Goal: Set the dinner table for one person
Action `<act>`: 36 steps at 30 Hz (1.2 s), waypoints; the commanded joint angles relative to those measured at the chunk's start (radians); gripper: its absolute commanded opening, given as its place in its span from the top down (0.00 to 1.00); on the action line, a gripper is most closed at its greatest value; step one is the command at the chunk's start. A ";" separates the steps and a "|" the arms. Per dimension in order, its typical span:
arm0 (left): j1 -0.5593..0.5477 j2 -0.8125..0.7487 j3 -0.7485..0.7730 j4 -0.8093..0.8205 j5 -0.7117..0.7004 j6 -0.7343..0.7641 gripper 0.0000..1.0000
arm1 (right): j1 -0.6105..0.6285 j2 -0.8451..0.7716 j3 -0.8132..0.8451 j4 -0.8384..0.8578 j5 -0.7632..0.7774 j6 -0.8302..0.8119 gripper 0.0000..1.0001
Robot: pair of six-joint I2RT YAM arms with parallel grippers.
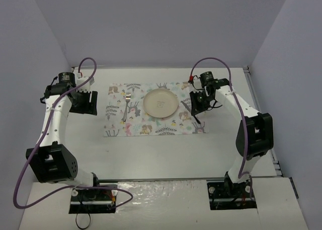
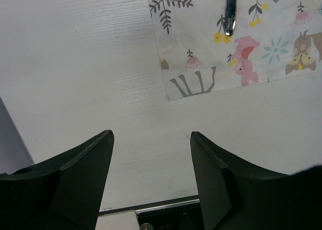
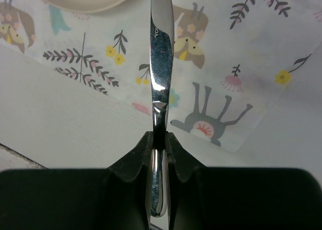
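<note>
On the off-white dinner table lies a white animal-and-leaf printed cloth. A cream plate sits on its middle and a fork lies left of the plate; the fork handle tip also shows in the left wrist view. My right gripper is shut on a shiny metal knife, held flat above the cloth's right end, blade pointing past the plate's rim. In the top view the right gripper hovers right of the plate. My left gripper is open and empty over bare table left of the cloth, also seen in the top view.
Metal rails run along the table's edge. Grey-blue walls close in on the left, back and right. Both arm bases stand at the near edge. Purple cables loop off both arms.
</note>
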 commanded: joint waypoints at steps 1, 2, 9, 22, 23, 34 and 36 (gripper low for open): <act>0.002 -0.051 0.011 -0.002 -0.019 -0.004 0.40 | 0.009 0.083 0.115 0.043 0.073 0.029 1.00; 0.002 -0.052 0.009 -0.003 -0.021 -0.004 0.40 | 0.010 0.111 0.145 0.047 0.092 0.038 1.00; 0.002 -0.061 0.007 -0.017 -0.035 -0.011 0.40 | 0.015 0.275 0.269 0.108 0.139 0.179 1.00; 0.002 -0.074 -0.010 -0.023 -0.062 -0.007 0.40 | 0.068 0.280 0.154 0.336 0.248 0.338 1.00; 0.002 -0.072 -0.010 -0.021 -0.062 -0.009 0.40 | 0.071 0.282 0.151 0.339 0.253 0.341 1.00; 0.002 -0.064 -0.028 -0.012 -0.058 -0.002 0.40 | 0.081 0.223 0.053 0.436 0.370 0.348 1.00; 0.002 -0.062 -0.031 -0.008 -0.055 -0.002 0.40 | 0.080 0.226 0.032 0.452 0.375 0.346 1.00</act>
